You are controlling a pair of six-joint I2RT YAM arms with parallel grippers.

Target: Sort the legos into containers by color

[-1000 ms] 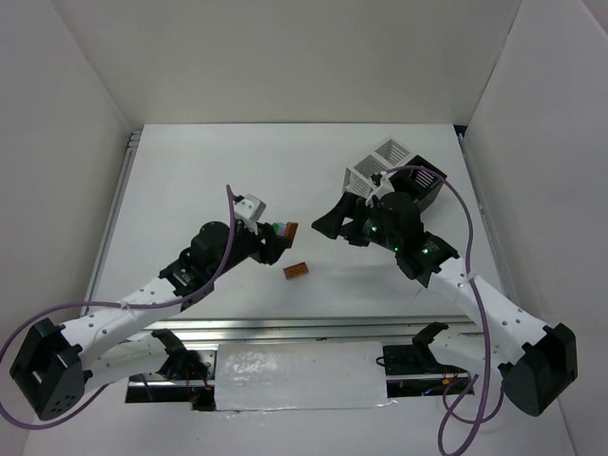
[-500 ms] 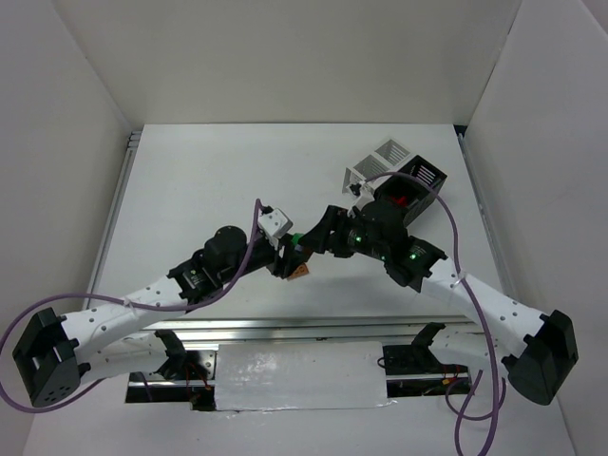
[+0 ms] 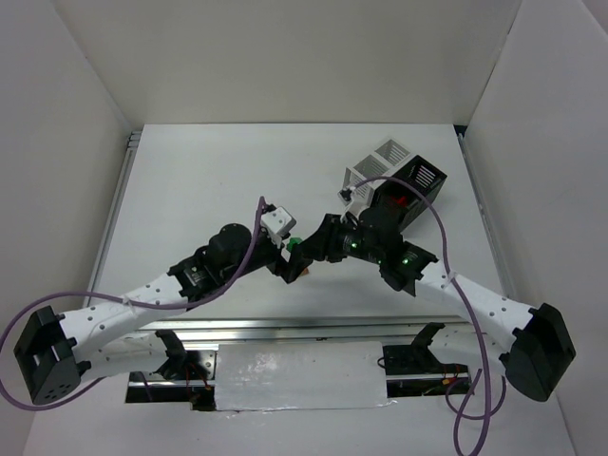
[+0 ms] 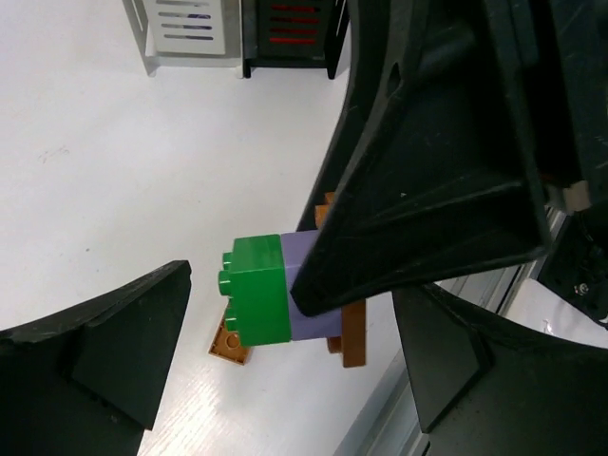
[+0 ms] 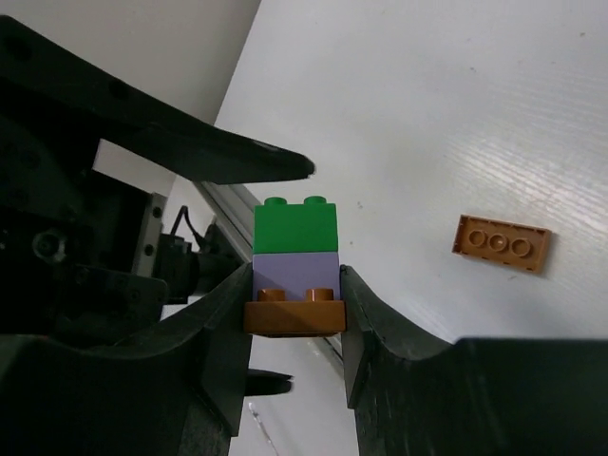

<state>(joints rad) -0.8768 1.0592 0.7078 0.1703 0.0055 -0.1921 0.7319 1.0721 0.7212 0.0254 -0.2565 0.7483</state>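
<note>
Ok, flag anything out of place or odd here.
The three-colour stack, green on purple on orange-brown, is unseparated, pinched in the right gripper. One orange-brown plate lies loose on the table.

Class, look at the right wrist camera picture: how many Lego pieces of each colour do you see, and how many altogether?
Green brick: 1
Purple brick: 1
Orange-brown pieces: 2, namely the bottom brick of the stack and the flat plate lying loose on the table
Total: 4
</note>
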